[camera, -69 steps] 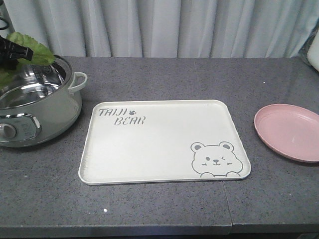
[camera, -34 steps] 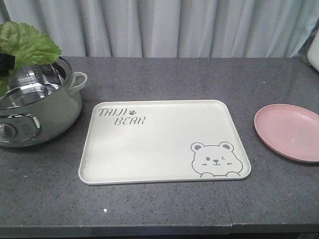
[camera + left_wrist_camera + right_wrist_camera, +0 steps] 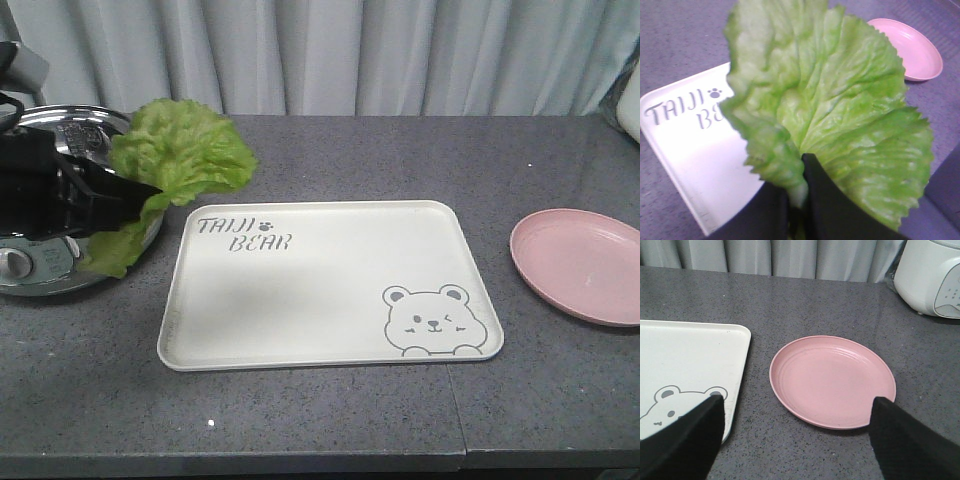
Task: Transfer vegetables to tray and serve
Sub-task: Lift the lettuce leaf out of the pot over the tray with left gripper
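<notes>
A crinkly green lettuce leaf hangs in the air between the steel pot and the tray's left edge. My left gripper is shut on the leaf's pale stem. In the left wrist view the leaf fans out above the gripper and covers much of the cream-white tray. The tray, with grey lettering and a bear drawing, lies flat mid-table with nothing on it. My right gripper is open in front of the pink plate.
A round pink plate lies right of the tray. The steel electric pot stands at the left, partly behind my left arm. A white appliance stands at the back right. Grey curtains hang behind the grey counter.
My left gripper has carried the lettuce leaf out of the pot and rightward, toward the tray's left edge. The tray and plate have not moved.
</notes>
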